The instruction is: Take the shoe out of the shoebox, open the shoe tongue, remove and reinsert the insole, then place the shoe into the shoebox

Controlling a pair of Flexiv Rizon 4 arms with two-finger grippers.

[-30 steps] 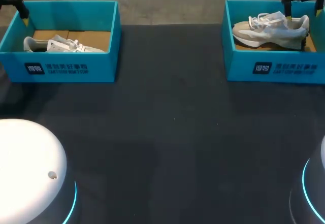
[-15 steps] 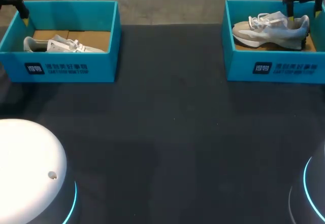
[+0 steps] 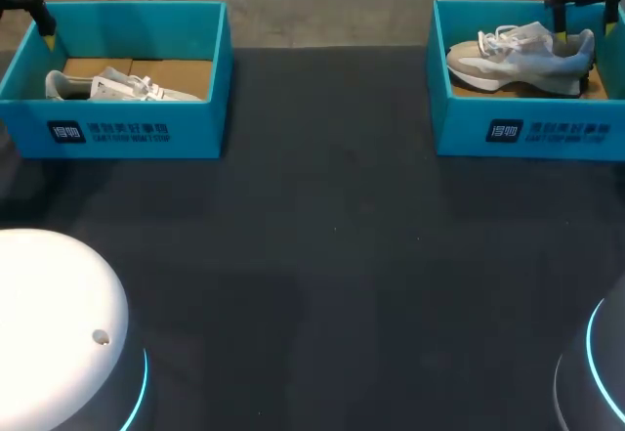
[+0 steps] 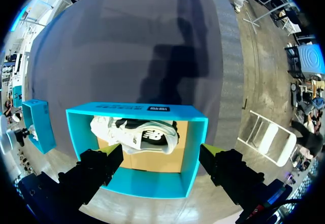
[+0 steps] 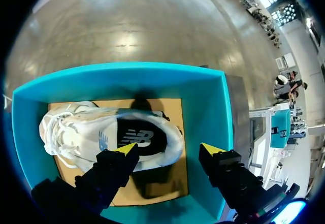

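Note:
Two teal shoeboxes stand at the table's far side. The right shoebox [image 3: 459,128] holds a grey-white shoe [image 3: 518,55] standing on its sole, toe toward the table's middle. My right gripper [image 5: 169,149] hangs open just above this shoe [image 5: 101,132], its yellow tips straddling the heel; in the head view it is the right gripper [image 3: 590,28] at the far right corner. The left shoebox [image 3: 127,133] holds a second white shoe [image 3: 117,86]. My left gripper [image 4: 162,150] hovers open high over that box [image 4: 152,186] and its shoe [image 4: 137,135], touching nothing.
The dark table [image 3: 332,255] stretches between and in front of the boxes. Brown cardboard lines each box floor [image 5: 167,107]. My two arm bases [image 3: 59,323] rise at the near corners.
My right gripper has come down a little toward the shoe's heel and its fingers have narrowed slightly. The left arm and both shoes have not moved.

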